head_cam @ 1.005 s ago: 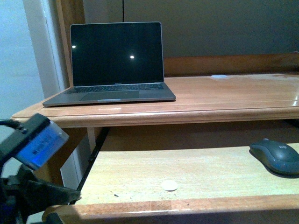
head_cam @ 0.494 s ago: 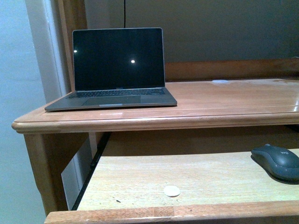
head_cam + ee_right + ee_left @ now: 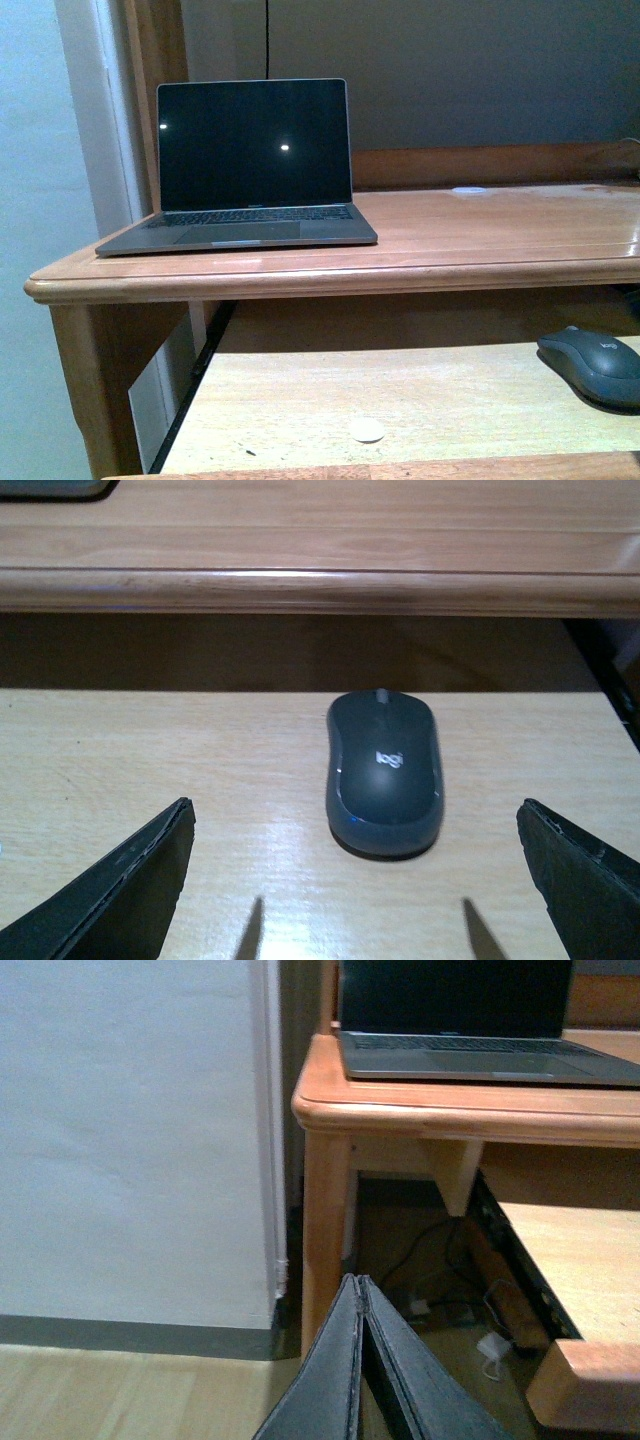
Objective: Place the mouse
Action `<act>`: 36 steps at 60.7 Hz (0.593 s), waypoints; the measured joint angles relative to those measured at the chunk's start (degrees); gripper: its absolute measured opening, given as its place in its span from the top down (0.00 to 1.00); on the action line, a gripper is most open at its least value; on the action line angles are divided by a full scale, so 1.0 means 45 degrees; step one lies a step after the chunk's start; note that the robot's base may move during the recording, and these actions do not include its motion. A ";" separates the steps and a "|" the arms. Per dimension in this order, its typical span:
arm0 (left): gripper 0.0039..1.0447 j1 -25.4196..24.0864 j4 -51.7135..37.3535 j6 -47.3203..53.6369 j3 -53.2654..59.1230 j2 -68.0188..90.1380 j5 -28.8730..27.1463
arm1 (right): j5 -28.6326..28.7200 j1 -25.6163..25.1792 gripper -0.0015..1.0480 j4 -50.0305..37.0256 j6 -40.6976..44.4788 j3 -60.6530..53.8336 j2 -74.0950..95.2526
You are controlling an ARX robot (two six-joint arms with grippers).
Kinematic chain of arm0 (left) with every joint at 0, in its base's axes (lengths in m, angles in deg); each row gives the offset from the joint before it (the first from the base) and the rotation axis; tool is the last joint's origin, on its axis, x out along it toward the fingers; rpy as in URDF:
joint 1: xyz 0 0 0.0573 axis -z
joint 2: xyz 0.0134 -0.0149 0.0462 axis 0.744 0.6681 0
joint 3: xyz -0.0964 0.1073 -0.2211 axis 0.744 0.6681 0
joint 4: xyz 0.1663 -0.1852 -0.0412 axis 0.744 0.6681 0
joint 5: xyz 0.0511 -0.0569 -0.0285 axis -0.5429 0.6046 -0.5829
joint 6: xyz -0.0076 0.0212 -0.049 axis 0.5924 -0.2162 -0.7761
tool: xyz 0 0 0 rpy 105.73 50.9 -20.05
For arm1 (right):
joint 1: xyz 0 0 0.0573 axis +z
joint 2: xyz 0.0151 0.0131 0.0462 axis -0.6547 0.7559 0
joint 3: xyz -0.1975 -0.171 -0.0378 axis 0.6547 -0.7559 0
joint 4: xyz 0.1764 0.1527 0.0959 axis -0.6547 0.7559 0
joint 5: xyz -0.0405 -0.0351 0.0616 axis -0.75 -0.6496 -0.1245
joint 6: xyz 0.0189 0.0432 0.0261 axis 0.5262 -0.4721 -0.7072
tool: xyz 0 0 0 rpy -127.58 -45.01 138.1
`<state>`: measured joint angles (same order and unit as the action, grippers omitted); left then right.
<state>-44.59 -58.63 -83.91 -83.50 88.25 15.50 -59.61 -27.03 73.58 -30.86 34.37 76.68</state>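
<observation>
The dark grey mouse (image 3: 595, 365) lies on the pale pull-out shelf (image 3: 400, 400) under the desk top, at the right edge of the front view. In the right wrist view the mouse (image 3: 384, 770) lies flat with its logo up. My right gripper (image 3: 355, 815) is open, its fingers wide apart on either side of the mouse and a little short of it, not touching. My left gripper (image 3: 360, 1285) is shut and empty, low beside the desk's left leg. Neither gripper shows in the front view.
An open laptop (image 3: 250, 165) with a dark screen stands on the wooden desk top (image 3: 480, 235) at the left. A small white disc (image 3: 366, 430) lies on the shelf. The desk's front edge overhangs the shelf. Cables lie on the floor under the desk (image 3: 440, 1300).
The front view has tilted up slightly, so desk and laptop sit lower in frame. The left arm, seen at lower left earlier, has left the front view.
</observation>
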 joint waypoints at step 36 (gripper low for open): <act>0.98 -0.0719 0.1982 0.0005 0.0695 -0.2846 0.0389 | -0.0937 -0.0500 0.07 0.1054 0.0831 0.3079 0.4881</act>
<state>-47.83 -49.71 -83.89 -80.37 75.44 17.25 -63.83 -29.28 78.32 -27.12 48.22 98.65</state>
